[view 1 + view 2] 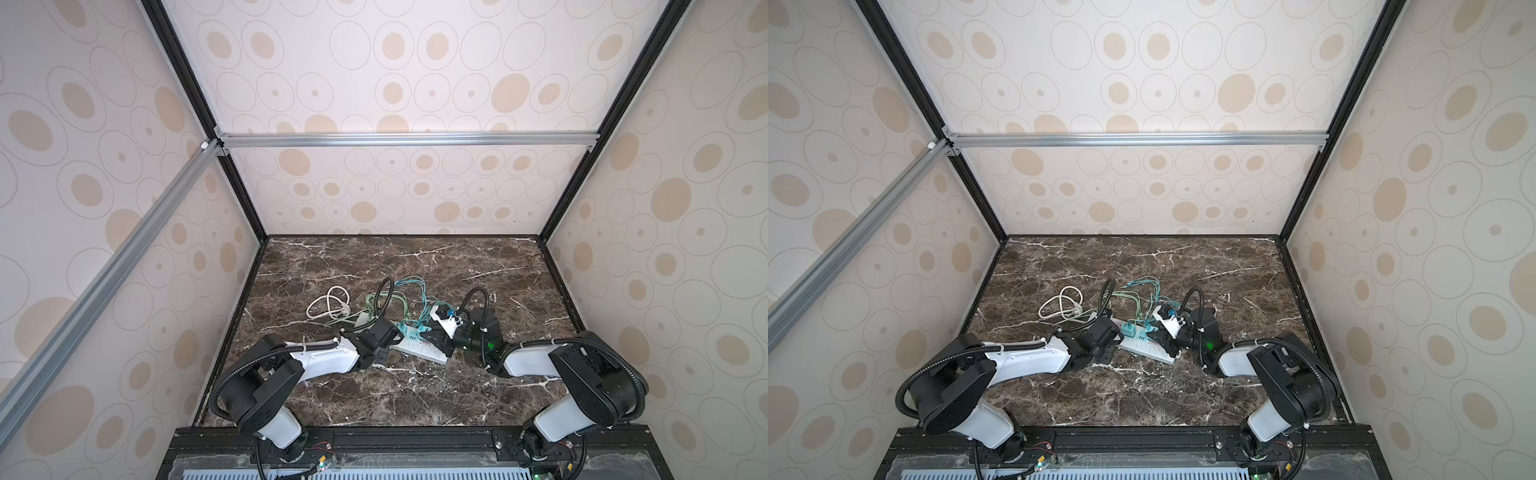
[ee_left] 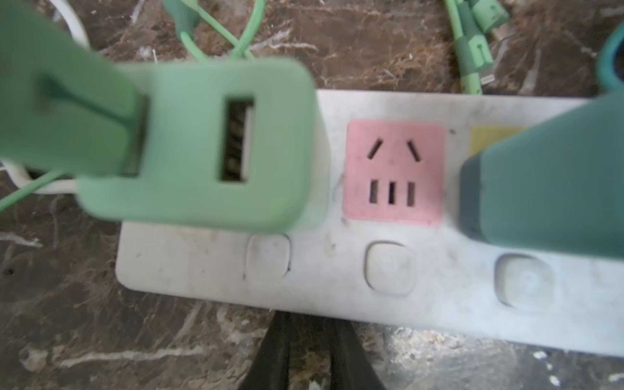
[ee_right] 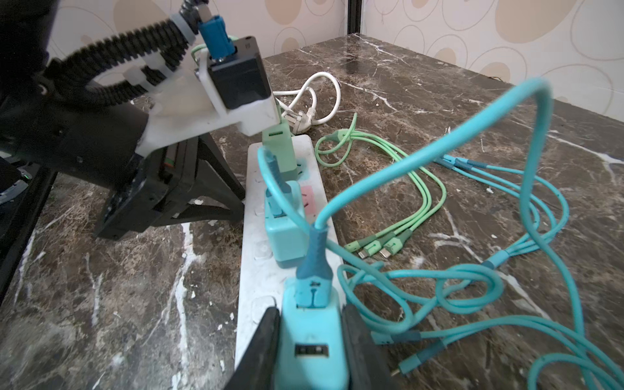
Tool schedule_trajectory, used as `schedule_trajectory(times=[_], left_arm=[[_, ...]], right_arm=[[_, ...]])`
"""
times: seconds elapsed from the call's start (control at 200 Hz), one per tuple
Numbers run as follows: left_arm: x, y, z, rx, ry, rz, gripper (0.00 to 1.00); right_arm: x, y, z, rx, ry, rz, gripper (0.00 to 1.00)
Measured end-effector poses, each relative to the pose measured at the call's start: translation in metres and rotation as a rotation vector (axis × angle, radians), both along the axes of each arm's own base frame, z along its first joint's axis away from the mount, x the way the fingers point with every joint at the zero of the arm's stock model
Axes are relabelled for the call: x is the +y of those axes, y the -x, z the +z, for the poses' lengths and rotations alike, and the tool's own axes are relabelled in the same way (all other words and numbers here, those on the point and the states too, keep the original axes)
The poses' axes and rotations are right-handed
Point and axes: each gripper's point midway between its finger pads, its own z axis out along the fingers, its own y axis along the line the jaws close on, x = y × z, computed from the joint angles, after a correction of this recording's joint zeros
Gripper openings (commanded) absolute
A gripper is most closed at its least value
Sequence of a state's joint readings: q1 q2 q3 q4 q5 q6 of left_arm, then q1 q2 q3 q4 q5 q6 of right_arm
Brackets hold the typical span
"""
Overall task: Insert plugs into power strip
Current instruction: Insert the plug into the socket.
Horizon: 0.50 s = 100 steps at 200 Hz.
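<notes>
Right hand [image 3: 310, 326] pinches a teal plug [image 3: 314, 368] standing on the power strip [image 3: 256, 280] on the table [image 3: 101, 304]. Left hand [image 2: 310, 354], pressed together and empty, sits just beside the strip's edge, near the green plug [image 2: 202, 141].

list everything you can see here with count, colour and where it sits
power strip: 1, white, on the table
mint green plug: 1, mint, strip's end socket
teal plugs: 2, teal, one on the yellow socket, one gripped further along
pink socket: 1, pink, empty, between mint and teal
white cord: 1, white, coiled beyond the strip
green cable: 1, green, beside the strip
teal cables: tangled, teal, count unclear
table: 1, dark marble
left gripper: black, shut, empty, at strip's edge
right gripper: black, shut on teal plug
</notes>
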<state>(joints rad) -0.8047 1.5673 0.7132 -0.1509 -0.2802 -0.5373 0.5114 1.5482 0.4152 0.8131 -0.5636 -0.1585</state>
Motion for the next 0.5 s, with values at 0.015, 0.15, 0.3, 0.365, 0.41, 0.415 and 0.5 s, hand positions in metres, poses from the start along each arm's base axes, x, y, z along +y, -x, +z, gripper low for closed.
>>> schedule_trajectory(times=[0.015, 0.15, 0.3, 0.365, 0.41, 0.415, 0.5], left_arm=[[0.000, 0.000, 0.000, 0.001, 0.001, -0.001, 0.22], [-0.002, 0.000, -0.003, 0.016, 0.008, -0.005, 0.22], [-0.004, 0.000, -0.004, 0.026, 0.015, -0.009, 0.22], [-0.005, -0.001, -0.004, 0.028, 0.017, -0.010, 0.22], [-0.005, -0.001, -0.004, 0.030, 0.020, -0.010, 0.22], [-0.005, -0.001, -0.004, 0.030, 0.020, -0.010, 0.22], [-0.006, -0.002, -0.003, 0.032, 0.025, -0.010, 0.22]], right_arm=[[0.000, 0.000, 0.000, -0.001, -0.001, 0.000, 0.00], [-0.001, 0.003, 0.004, -0.009, 0.002, 0.003, 0.00], [-0.002, 0.004, 0.011, -0.032, 0.005, 0.010, 0.00], [-0.002, 0.004, 0.011, -0.033, 0.007, 0.011, 0.00], [-0.001, 0.003, 0.011, -0.032, 0.007, 0.012, 0.00], [-0.001, 0.003, 0.011, -0.032, 0.007, 0.012, 0.00], [0.000, 0.002, 0.006, -0.027, 0.007, 0.015, 0.00]])
